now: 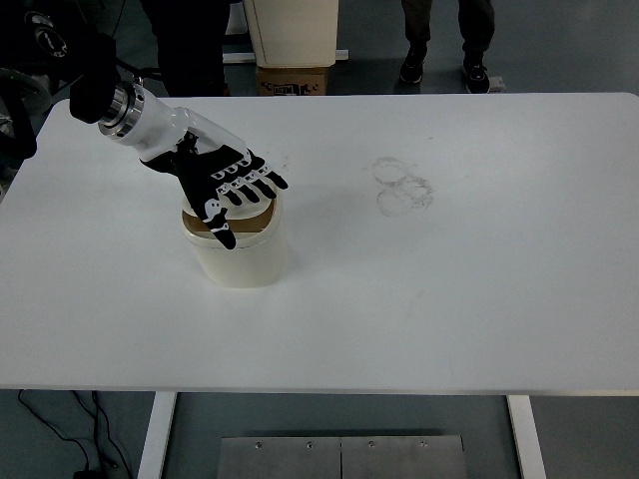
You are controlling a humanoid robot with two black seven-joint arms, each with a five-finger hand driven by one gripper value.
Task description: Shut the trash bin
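Atop the rounded cream plastic trash bin [240,257], left hand [222,186] flat, fingers spread on its lid.

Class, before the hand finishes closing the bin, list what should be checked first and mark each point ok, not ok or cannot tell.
1. Left hand lies over the lid, fingers spread: ok.
2. Lid fully shut on the trash bin: not ok, a gap shows at the left.
3. Bin standing upright on the table: ok.
4. Table around the bin free of other objects: ok, only faint ring marks.
5. Thumb clear of the bin's rim: cannot tell.
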